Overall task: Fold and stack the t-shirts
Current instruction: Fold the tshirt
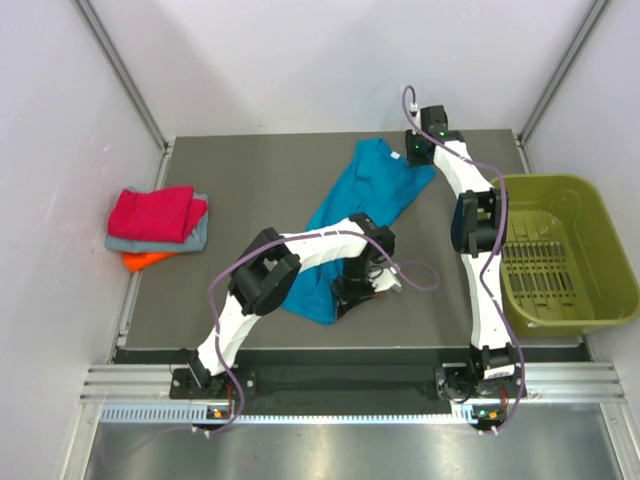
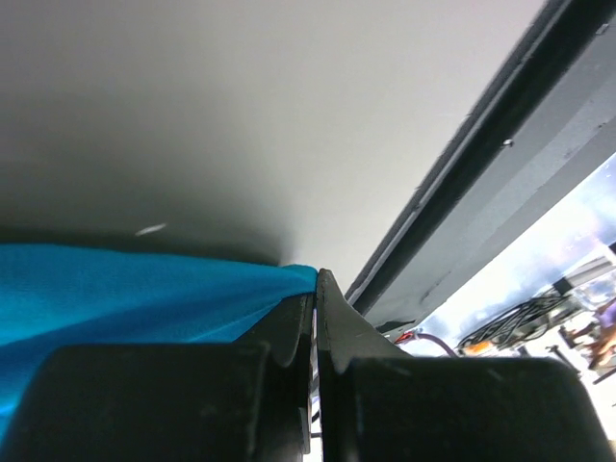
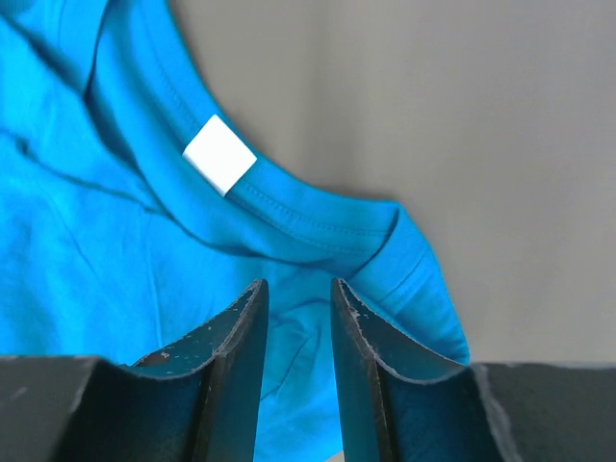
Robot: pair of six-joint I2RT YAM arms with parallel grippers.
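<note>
A teal-blue t-shirt [image 1: 365, 195] lies spread diagonally across the middle of the dark table. My left gripper [image 1: 347, 290] sits at the shirt's near end. In the left wrist view that gripper [image 2: 316, 284] is shut, with the edge of the teal t-shirt [image 2: 144, 294] pinched at its tips. My right gripper [image 1: 413, 152] hovers at the shirt's far right corner. In the right wrist view it [image 3: 295, 289] is open just above the teal t-shirt [image 3: 106, 250], near the collar and its white tag [image 3: 219, 154]. Folded magenta-red [image 1: 155, 212], grey [image 1: 197, 236] and orange [image 1: 146, 260] t-shirts are stacked at the left.
An olive-green plastic bin [image 1: 590, 215] stands at the right edge of the table, close to the right arm's elbow. A purple cable [image 1: 420, 275] loops from the left arm over the table. Metal frame rails run along the table's near edge [image 1: 330, 352].
</note>
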